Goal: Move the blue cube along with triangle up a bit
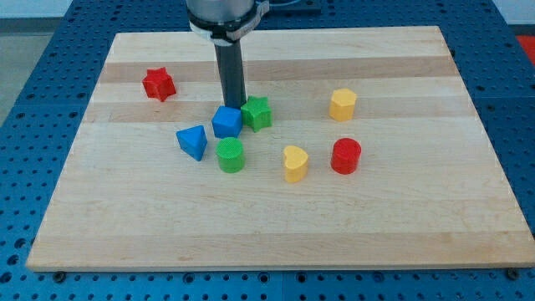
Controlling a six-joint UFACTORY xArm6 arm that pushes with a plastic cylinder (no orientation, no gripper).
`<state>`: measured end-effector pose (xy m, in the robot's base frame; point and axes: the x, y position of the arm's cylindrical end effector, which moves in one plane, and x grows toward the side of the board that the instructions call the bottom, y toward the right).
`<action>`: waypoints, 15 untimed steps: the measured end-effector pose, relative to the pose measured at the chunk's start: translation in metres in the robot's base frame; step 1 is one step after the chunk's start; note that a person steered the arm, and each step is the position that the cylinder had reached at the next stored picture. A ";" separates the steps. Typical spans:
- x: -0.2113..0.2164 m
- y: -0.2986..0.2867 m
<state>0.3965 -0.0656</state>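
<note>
The blue cube (226, 122) sits near the middle of the wooden board (276, 217). The blue triangle (192, 141) lies just to its lower left, a small gap apart. My tip (234, 106) is at the cube's top edge, right behind it and touching or nearly touching it. The dark rod rises straight up from there to the view's top.
A green star (257, 112) touches the cube's right side. A green cylinder (230, 155) stands just below the cube. A red star (158, 84) is at upper left. A yellow heart (294, 163), red cylinder (345, 155) and yellow hexagon (342, 104) are on the right.
</note>
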 end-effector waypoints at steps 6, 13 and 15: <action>0.028 0.020; 0.109 -0.043; 0.106 -0.012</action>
<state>0.5026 -0.0777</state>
